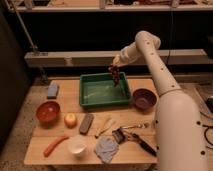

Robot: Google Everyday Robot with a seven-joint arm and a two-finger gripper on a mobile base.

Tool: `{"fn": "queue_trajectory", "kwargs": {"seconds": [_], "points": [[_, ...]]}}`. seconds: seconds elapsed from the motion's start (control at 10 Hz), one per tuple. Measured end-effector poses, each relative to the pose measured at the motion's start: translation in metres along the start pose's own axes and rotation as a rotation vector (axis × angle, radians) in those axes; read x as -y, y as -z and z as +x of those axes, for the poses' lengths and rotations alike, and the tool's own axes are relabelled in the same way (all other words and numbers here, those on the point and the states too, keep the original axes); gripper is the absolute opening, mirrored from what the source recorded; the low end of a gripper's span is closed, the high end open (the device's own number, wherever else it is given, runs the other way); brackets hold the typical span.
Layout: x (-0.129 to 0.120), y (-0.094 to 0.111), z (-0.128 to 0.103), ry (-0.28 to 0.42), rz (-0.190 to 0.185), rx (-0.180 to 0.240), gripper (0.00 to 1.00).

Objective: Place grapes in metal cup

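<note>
A small dark reddish-purple bunch of grapes (115, 76) hangs in the air above the far right part of the green tray (90, 103). My gripper (116, 63) is shut on the top of the bunch, just above it, at the end of the white arm that reaches in from the right. The bunch dangles clear of the tray floor. The metal cup is out of view in this frame.
On the wooden table: a purple bowl (144, 98) right of the tray, a red bowl (48, 111), an apple (70, 120), a blue sponge (52, 90), a grey block (86, 123), a carrot (55, 145), a white cup (76, 146), a cloth (106, 149), a brush (134, 138).
</note>
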Motion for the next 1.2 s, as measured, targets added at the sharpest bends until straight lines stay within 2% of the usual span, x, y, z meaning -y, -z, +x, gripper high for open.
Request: {"fn": "queue_trajectory", "kwargs": {"seconds": [0.2, 0.3, 0.7, 0.9, 1.2], "points": [[-0.014, 0.027, -0.001, 0.007, -0.001, -0.019, 0.0], [-0.024, 0.047, 0.002, 0.006, 0.008, -0.035, 0.0], [-0.042, 0.098, 0.013, 0.0, 0.013, -0.066, 0.0], [-0.043, 0.117, 0.001, 0.01, 0.004, -0.057, 0.0], [-0.048, 0.145, -0.039, 0.003, -0.014, -0.039, 0.0]]}}
